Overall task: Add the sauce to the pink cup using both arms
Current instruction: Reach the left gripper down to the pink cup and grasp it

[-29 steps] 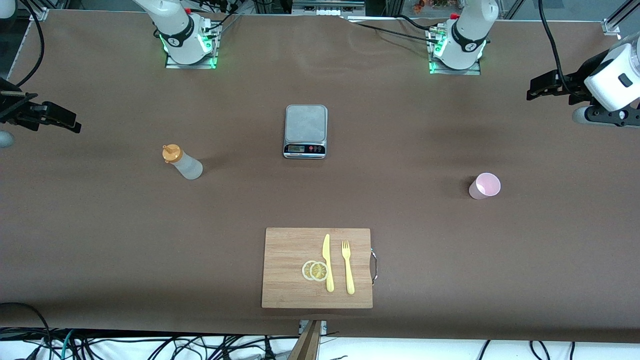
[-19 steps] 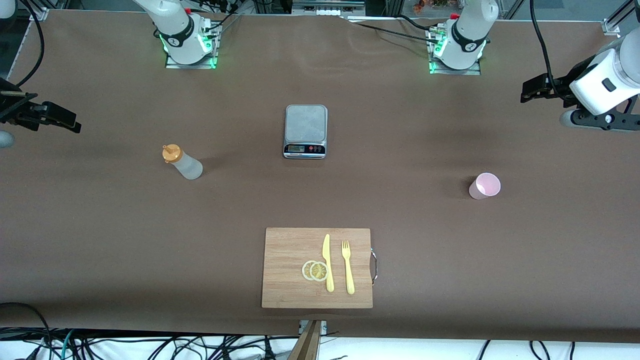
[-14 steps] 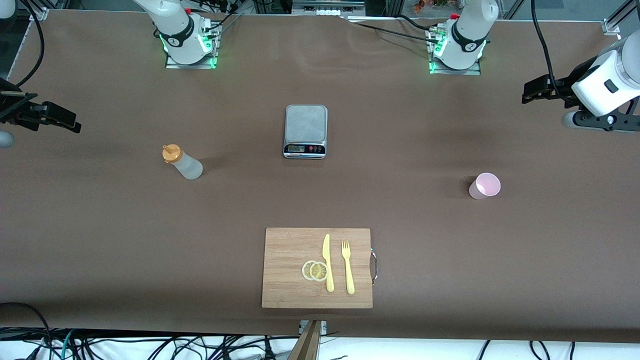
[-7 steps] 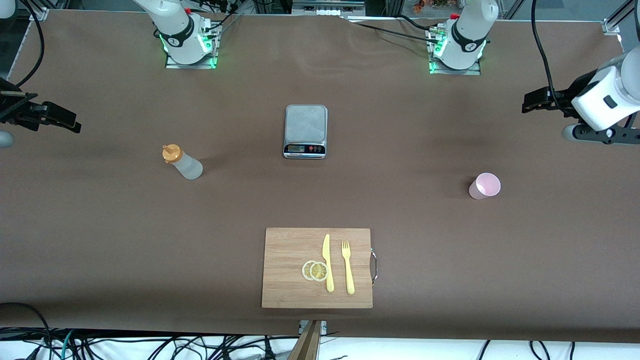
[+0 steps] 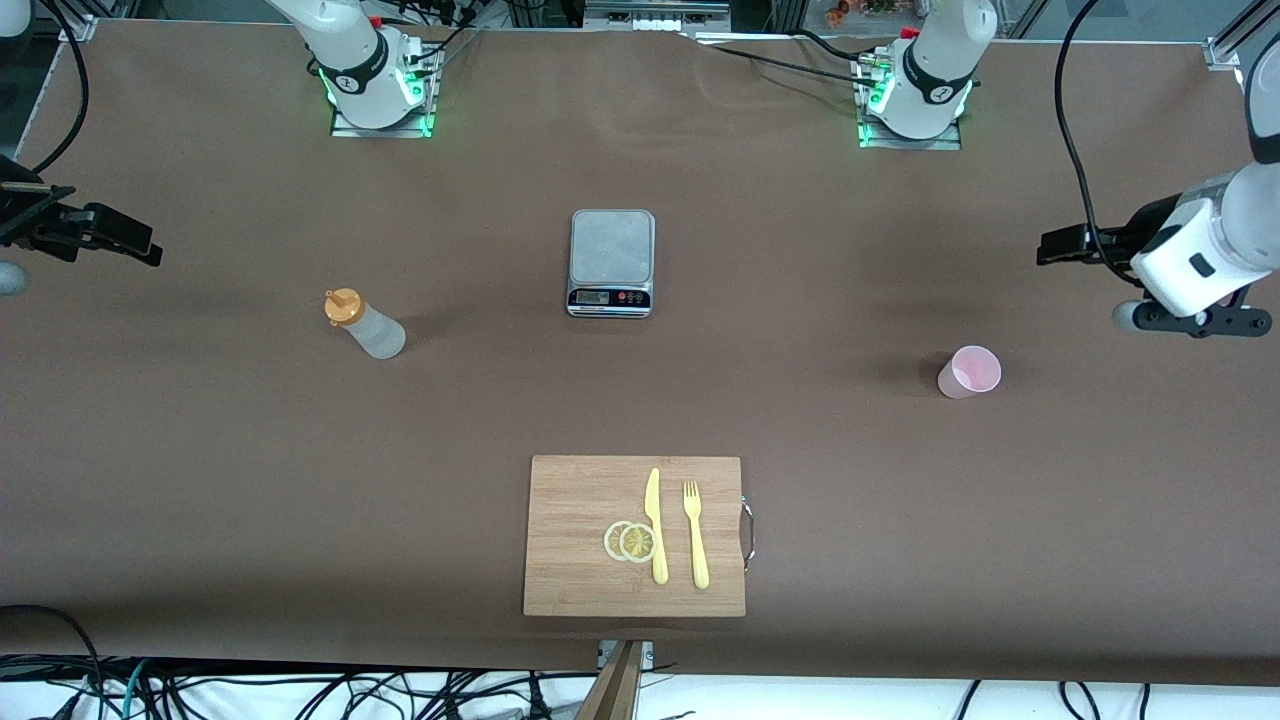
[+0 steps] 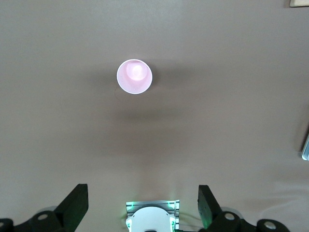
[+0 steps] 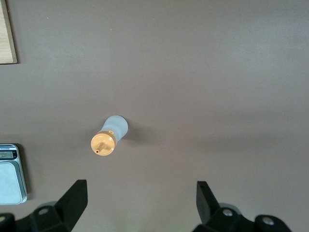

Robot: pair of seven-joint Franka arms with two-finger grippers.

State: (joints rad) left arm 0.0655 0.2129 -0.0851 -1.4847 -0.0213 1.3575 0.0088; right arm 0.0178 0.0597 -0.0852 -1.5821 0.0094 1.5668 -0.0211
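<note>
Brown table (image 5: 200, 480): a cloth-covered top that carries everything; the scale serves as the landmark.
Left arm (image 5: 1215, 235): white, up in the air over the table's end on its own side, well apart from the scale.
Right arm (image 5: 20, 215): waits at the table's other end, only its black tip in sight.
Cutting board (image 5: 634, 535): wooden, nearer to the front camera than the scale, bearing a yellow knife (image 5: 655, 524), a yellow fork (image 5: 696, 534) and two lemon slices (image 5: 630, 541).
Scale (image 5: 612, 262): grey plate, mid-table, between the two bases.
Left gripper (image 6: 142, 205): black fingers spread wide, nothing between them, over bare cloth near the cup.
Right gripper (image 7: 140, 203): fingers spread wide, empty, over bare cloth near the bottle.
Bottle (image 5: 365, 323): whitish with an orange cap, standing upright, toward the right arm's end from the scale and a little nearer the front camera.
Cup (image 5: 969, 372): pale pink, upright, mouth open upward, toward the left arm's end from the scale, nearer the front camera, well apart from the bottle.
</note>
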